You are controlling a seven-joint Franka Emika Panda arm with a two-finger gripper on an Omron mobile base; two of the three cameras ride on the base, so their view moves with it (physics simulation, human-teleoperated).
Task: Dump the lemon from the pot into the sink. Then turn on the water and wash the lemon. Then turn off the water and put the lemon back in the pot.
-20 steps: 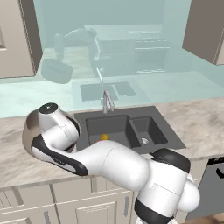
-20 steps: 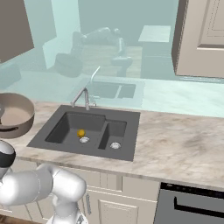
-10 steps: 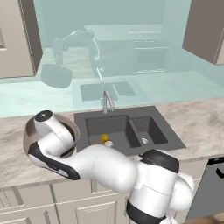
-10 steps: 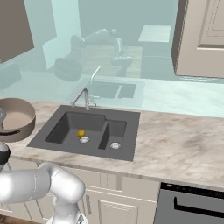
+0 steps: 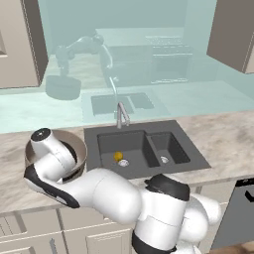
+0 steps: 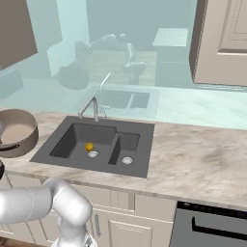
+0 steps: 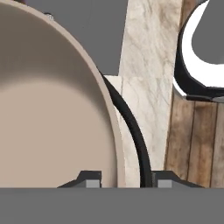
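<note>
The taupe-brown pot [image 5: 74, 144] is held a little above the counter just left of the sink [image 5: 168, 126], partly covered by my arm; it sits at the left edge of the right base view [image 6: 19, 130]. In the hand view my gripper [image 7: 127, 180] straddles the pot [image 7: 52, 109] at its edge, one fingertip inside the wall and the other outside the dark handle [image 7: 131, 127], closed on both. The lemon [image 5: 118, 156] lies in the larger left basin beside the silver drain, small and yellow [image 6: 89, 146]. The pot's inside looks bare.
A silver faucet [image 5: 120, 115] rises behind the sink [image 6: 140, 126], its spout over the basins. Marbled counter [image 6: 193, 154] runs to the right. A dark appliance front [image 6: 212, 226] sits below the counter at the right. Wall cabinets hang above both sides.
The pot and my hand have sunk slightly toward the counter left of the sink. The lemon has stayed by the drain.
</note>
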